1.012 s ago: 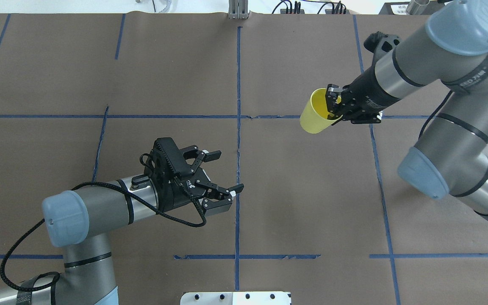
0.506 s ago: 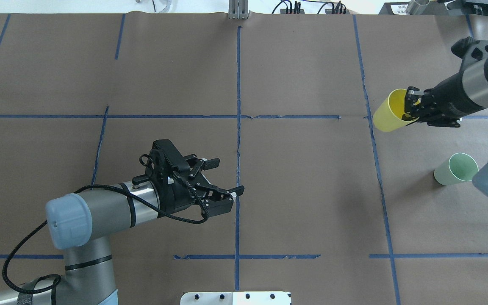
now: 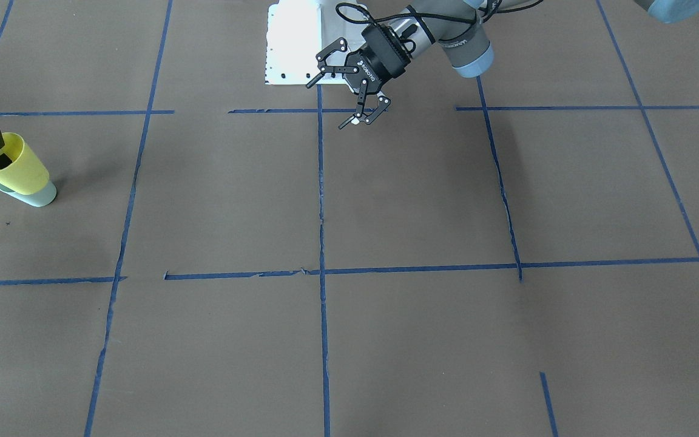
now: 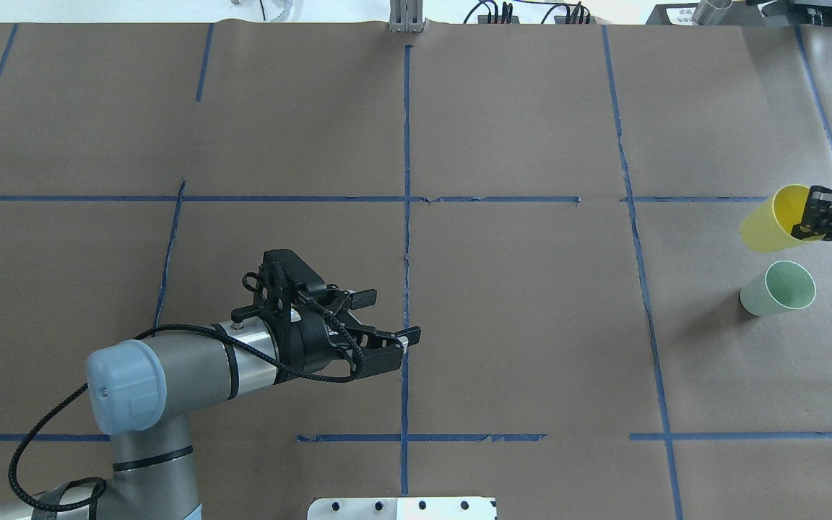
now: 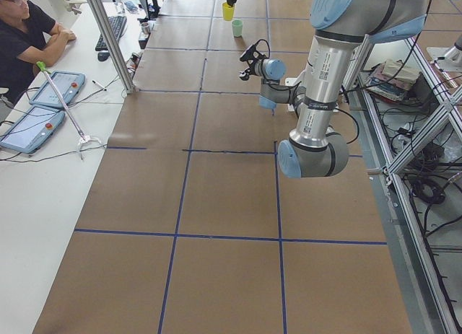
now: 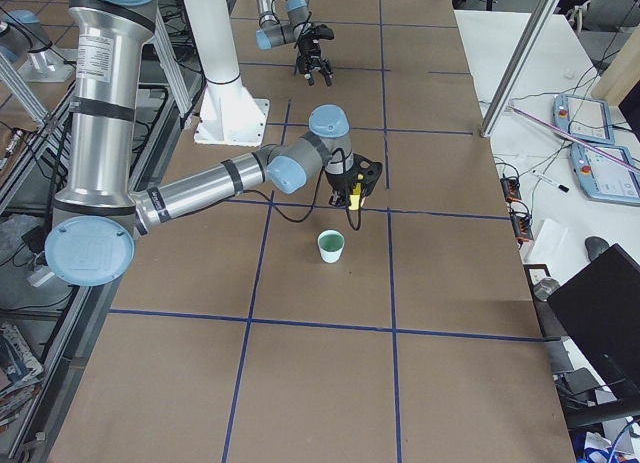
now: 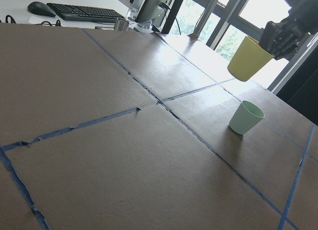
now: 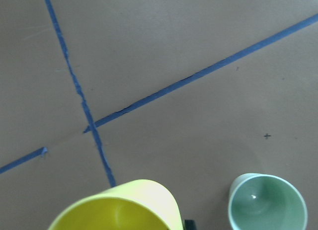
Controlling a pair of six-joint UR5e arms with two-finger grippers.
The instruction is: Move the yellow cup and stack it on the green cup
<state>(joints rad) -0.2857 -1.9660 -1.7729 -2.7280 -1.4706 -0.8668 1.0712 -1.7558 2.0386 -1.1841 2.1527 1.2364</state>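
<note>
The small bright yellow plastic tumbler (image 4: 770,220) hangs in the air in my right claw (image 4: 809,214), tilted. I have it pinched at the rim, one finger inside the wall and one outside. It is just beside the pale mint-green plastic tumbler (image 4: 778,289), which stands upright, mouth up, on the brown paper-covered table (image 4: 531,325) near its right end. The two are apart, and the yellow one is not yet over the green one's mouth.

I judge this cup light, thin-walled and smooth. A rim pinch is enough to carry it, but a hard squeeze would flex the wall, and the glossy plastic could swivel in my grip. The rim hold suits nesting, since the tapered base is free to go in first. The green one looks just as light and could tip or skid if I come down off-centre.

My left claw (image 4: 391,315) hovers spread wide and empty over the table's middle, well apart from both cups.
</note>
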